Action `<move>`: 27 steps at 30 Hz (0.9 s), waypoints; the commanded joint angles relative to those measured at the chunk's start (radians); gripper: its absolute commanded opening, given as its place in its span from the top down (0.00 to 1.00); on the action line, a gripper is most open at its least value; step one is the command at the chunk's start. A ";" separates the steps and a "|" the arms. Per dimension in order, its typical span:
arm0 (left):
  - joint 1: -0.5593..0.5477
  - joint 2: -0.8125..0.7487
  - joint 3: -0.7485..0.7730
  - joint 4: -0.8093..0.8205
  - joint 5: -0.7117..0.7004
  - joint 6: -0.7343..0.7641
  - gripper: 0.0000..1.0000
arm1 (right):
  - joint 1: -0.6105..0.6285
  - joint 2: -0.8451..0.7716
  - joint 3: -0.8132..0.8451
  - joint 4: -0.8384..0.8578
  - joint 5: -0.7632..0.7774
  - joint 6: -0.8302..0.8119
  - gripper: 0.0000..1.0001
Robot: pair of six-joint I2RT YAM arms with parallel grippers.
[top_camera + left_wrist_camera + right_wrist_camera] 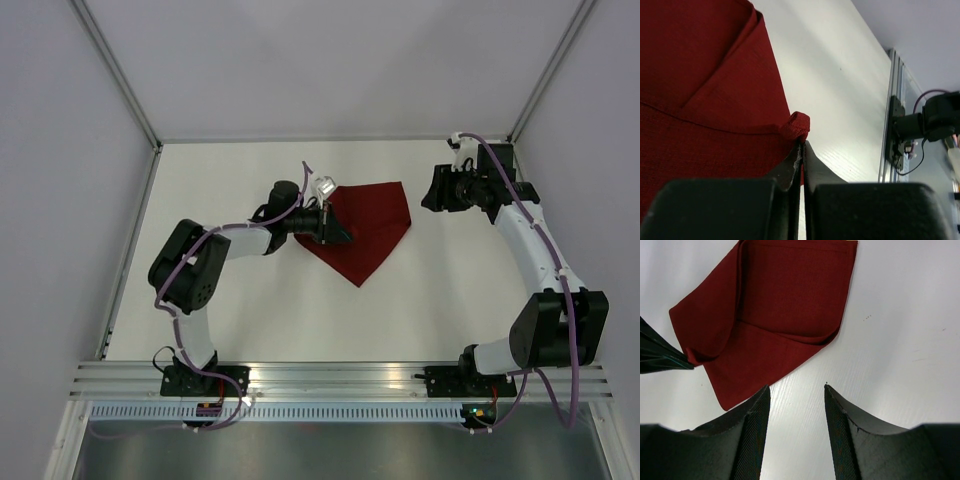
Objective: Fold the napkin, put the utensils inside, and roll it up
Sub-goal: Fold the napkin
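The maroon napkin [372, 228] lay on the surface [260, 310], folded to a point. The left end effector [343, 236] pinched its bunched corner. The right end effector [432, 190] hung wide, apart from it.

The napkin [705, 90] spills past the frame above and left of the left gripper's [802, 146] pressed-together jaws, its pinched corner disappearing between them. Ahead and left of the right gripper's [796, 387] parted jaws, the left gripper's fingers [660, 352] are clipped by the frame edge.
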 commanded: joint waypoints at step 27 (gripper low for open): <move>-0.210 0.061 0.016 -0.239 -0.172 0.276 0.60 | 0.070 0.056 0.004 0.024 0.053 -0.036 0.47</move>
